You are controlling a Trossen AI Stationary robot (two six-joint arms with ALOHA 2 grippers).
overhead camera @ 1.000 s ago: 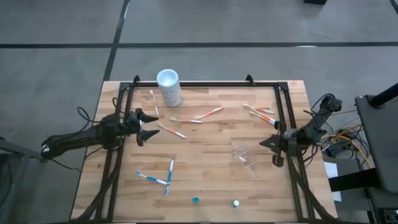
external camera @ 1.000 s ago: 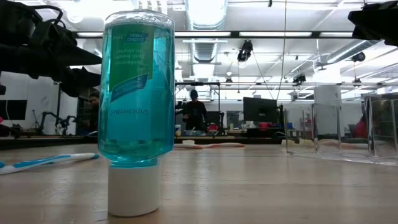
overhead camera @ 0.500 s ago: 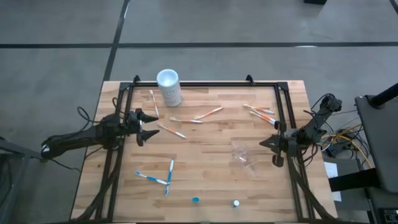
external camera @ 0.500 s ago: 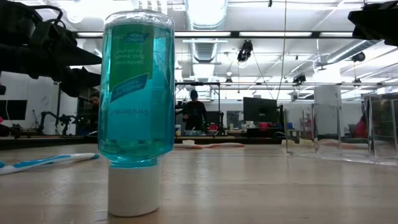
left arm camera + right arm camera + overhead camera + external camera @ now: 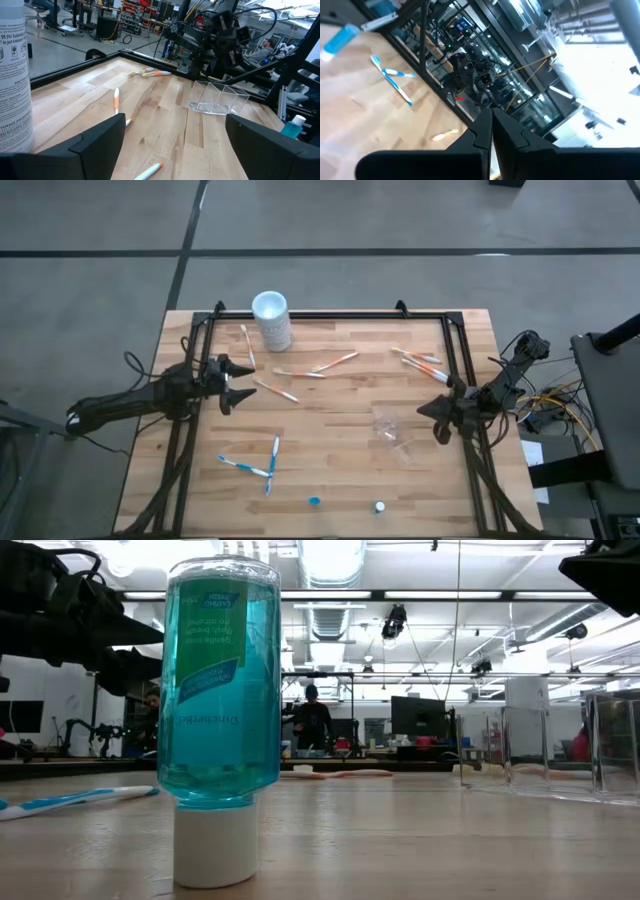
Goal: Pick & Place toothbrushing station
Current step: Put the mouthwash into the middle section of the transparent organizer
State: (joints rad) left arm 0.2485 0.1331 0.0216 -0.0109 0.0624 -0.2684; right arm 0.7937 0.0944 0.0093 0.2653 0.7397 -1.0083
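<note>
The clear plastic holder (image 5: 392,430) lies on the wood table right of centre; it also shows in the left wrist view (image 5: 220,97). Orange-and-white toothbrushes lie flat at the far middle (image 5: 335,363), far left (image 5: 275,391) and far right (image 5: 420,361). Blue-and-white toothbrushes (image 5: 258,463) lie near the front left. Two teal bottles with white caps stand near the front edge. My left gripper (image 5: 228,375) hovers open at the table's left side. My right gripper (image 5: 425,412) hovers shut just right of the clear holder, its fingers meeting (image 5: 491,114).
A tall opaque white canister (image 5: 272,320) stands at the far left. One of the teal bottles (image 5: 218,710) stands on its white cap close to the low camera. A black rail frame (image 5: 330,315) runs along the far, left and right edges. People show in the room beyond.
My right gripper has rolled about the line it points along while staying in place and shut. Nothing on the table has moved.
</note>
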